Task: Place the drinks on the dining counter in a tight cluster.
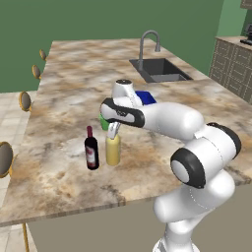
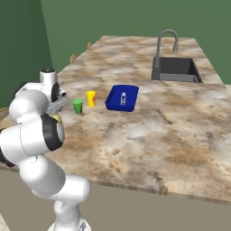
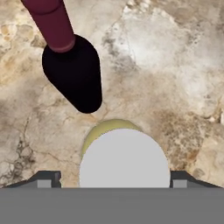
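Gripper over yellow bottle, fingers spread clear of its grey cap.
Yellow bottle stands upright on the surface, just beside the wine bottle. Water bottle lies in a blue tray, well apart. Best to lift straight up, so neither standing bottle gets knocked.

Fingers over yellow btl, wine btl beside.
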Tool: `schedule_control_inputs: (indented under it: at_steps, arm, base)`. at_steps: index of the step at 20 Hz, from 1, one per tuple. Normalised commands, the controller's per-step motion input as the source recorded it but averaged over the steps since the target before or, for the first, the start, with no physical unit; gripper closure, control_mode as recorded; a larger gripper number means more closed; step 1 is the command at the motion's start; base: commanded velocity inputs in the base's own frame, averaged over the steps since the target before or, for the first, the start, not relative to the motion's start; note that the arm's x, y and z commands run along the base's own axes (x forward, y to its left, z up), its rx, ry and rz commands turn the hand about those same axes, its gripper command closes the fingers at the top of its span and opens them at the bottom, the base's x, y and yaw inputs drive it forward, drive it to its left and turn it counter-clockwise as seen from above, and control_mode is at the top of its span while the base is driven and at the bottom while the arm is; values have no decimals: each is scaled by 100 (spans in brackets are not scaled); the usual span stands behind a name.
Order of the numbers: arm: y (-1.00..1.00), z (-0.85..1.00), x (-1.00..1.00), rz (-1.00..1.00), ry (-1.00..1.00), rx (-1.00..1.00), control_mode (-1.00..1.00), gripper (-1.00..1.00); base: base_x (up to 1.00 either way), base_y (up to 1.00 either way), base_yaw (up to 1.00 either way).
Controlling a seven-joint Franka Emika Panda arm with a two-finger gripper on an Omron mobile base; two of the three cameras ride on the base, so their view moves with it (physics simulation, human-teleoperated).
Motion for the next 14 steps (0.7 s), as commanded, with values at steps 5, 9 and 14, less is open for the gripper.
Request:
schedule_control_inputs:
  at_steps: [5, 9, 14]
  arm:
    - [0, 0, -2, 0, 0, 0, -100, -100]
    - [-1, 11, -1, -1, -1, 1, -100, -100]
    - [-8, 33, -3, -7, -7, 3, -100, -100]
  base:
    - [0, 0, 0]
    - [0, 0, 0]
    - [0, 0, 0]
